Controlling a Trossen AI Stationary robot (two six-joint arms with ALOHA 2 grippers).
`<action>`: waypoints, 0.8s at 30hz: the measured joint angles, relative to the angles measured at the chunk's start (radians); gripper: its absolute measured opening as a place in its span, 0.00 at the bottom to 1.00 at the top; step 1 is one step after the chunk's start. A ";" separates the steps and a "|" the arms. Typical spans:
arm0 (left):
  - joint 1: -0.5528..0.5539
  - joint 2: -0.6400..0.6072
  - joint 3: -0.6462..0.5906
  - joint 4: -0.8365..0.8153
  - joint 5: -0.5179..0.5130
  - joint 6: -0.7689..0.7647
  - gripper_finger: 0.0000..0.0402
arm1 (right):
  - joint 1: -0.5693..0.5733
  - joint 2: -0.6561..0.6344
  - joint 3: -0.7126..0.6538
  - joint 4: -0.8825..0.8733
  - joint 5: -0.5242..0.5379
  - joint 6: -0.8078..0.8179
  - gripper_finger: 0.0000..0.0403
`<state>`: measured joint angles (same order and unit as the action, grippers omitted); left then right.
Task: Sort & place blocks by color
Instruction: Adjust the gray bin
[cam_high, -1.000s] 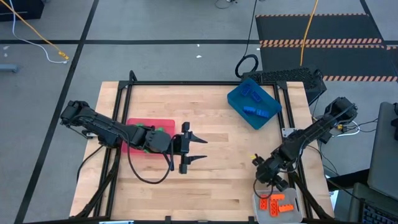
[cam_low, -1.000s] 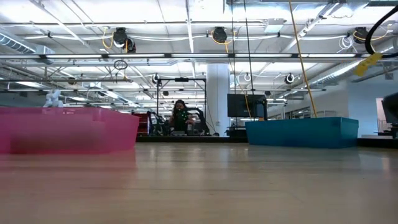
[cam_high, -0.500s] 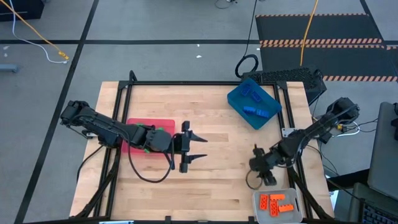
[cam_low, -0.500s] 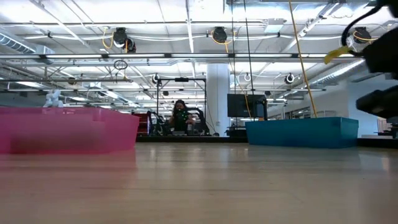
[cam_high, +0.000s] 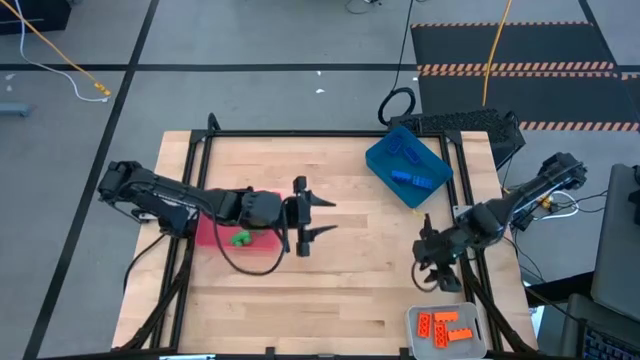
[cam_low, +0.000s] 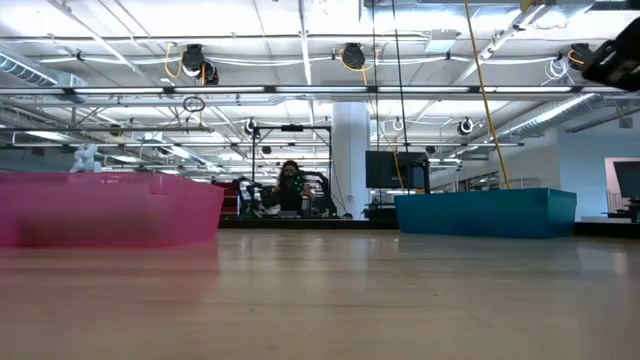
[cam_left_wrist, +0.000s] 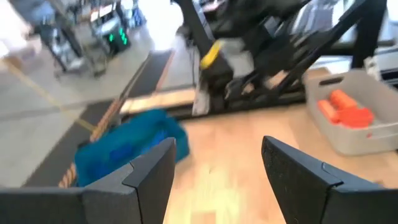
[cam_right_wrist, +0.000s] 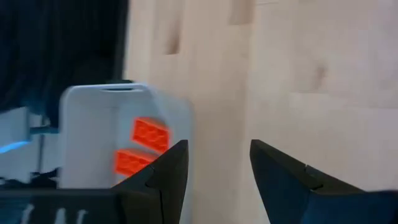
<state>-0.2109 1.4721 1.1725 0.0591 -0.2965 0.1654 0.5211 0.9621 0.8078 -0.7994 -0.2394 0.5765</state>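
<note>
Green blocks lie in the red tray at the table's left. Blue blocks sit in the blue tray at the far right, and orange blocks in the clear-grey tray at the near right corner. My left gripper is open and empty, just right of the red tray, pointing toward the table's right. My right gripper is open and empty above the wood, on the far side of the grey tray.
Bare wooden tabletop stretches between the two grippers and along the near edge. In the low view the red tray and blue tray stand at either side, and a person sits far back in the room.
My right gripper has drawn back from over the grey tray toward the far edge, staying open and empty. My left gripper has shifted a little toward the far edge, uncovering a green block in the red tray.
</note>
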 joint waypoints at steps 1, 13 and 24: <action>0.010 0.000 0.000 -0.022 0.000 -0.019 0.60 | 0.023 0.012 0.014 0.000 0.000 0.025 0.41; 0.019 0.000 0.000 -0.110 0.002 -0.116 0.60 | 0.249 0.259 0.029 -0.045 -0.035 0.331 0.41; -0.008 0.000 0.000 -0.110 0.003 -0.095 0.60 | 0.363 0.313 0.029 -0.050 -0.047 0.492 0.41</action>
<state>-0.2184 1.4723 1.1725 -0.0513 -0.2939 0.0708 0.8839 1.2756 0.8368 -0.8492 -0.2860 1.0689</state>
